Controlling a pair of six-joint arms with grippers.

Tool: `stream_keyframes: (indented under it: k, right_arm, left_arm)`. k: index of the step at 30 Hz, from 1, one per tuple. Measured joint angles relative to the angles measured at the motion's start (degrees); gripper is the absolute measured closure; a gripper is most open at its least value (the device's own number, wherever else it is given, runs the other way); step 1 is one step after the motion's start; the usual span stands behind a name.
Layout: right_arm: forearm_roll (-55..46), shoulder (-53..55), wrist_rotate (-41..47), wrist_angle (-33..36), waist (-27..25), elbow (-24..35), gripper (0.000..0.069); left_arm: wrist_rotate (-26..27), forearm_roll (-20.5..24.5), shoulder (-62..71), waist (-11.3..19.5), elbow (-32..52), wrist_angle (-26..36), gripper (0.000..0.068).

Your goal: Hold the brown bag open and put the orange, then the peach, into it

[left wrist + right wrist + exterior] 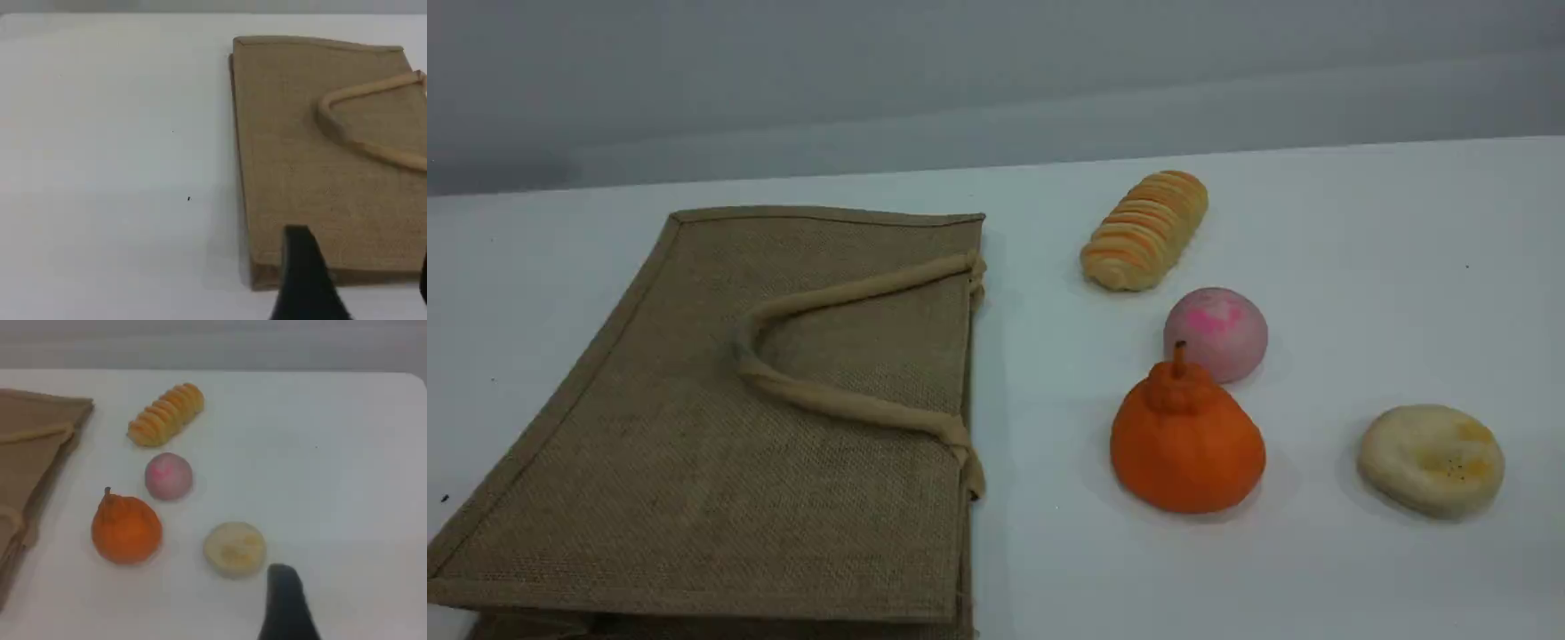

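My left tool (363, 267) hovers over the near-left corner of the bag (720, 444), fingers spread with nothing between them. The bag lies flat on the left of the desk (1360, 578), its mouth along the right edge, facing the fruit. It looks like coarse woven cloth: light, floppy rather than stiff, and rough enough not to slip. I judge the top panel will sag shut unless it is lifted and kept up. The best place to take hold is the thick rope handle (845, 404) folded back on the top panel, or the top lip just beside where it is sewn on. To the right, well apart from the bag, sits the orange (1187, 444), near side. It looks soft and light, so I would close gently around its wide belly, not the knobby top. Just beyond it, nearly touching, is the peach (1218, 331), round, smooth and likely to roll, so I would take it across the middle. A striped loaf (1145, 231) lies farther off and a pale bun (1432, 460) at far right; I will leave both. My right tool (287, 600) hangs near the bun, spread and holding nothing. The desk is plain, white, smooth and level, with open space around everything, and a bare grey wall (996, 80) stands behind.
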Motion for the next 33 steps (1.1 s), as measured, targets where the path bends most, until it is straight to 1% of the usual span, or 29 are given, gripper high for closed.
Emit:
stream_keyframes:
  k: [13,14,16,19,22,26,29,33]
  right_arm:
    - [2.08,0.00,0.43,-0.61,0.00,0.00,0.0290]
    - [2.37,0.00,-0.01,-0.74,0.00,-0.07,0.0290]
    - [3.69,0.04,-1.05,-1.42,0.00,-0.57,0.0290]
    - [6.98,2.63,-3.58,-5.19,0.00,-1.46,0.0290]
    - [10.26,7.04,-6.51,-9.58,0.00,-1.59,0.0290]
    - [14.87,14.59,-11.06,-15.75,0.00,-1.59,0.0290]
    - [20.66,20.87,-15.37,-20.90,0.00,-1.59,0.0290]
    - [30.23,30.22,-23.20,-26.34,0.00,-1.65,0.0290]
  left_arm:
    - [0.11,-0.08,0.44,0.00,-0.52,-0.37,0.0310]
    - [0.11,-0.21,1.07,0.00,-0.76,-1.15,0.0310]
    - [0.17,-2.00,2.99,0.00,-1.64,-2.14,0.0310]
    - [0.17,-4.45,7.70,0.00,-3.49,-6.11,0.0310]
    - [0.17,-4.71,14.04,0.00,-6.49,-9.72,0.0310]
    - [0.17,-7.20,24.09,0.00,-11.73,-13.19,0.0310]
    - [0.17,-7.57,31.73,0.00,-15.33,-16.06,0.0310]
    - [2.17,-7.86,41.78,0.00,-17.73,-21.31,0.0310]
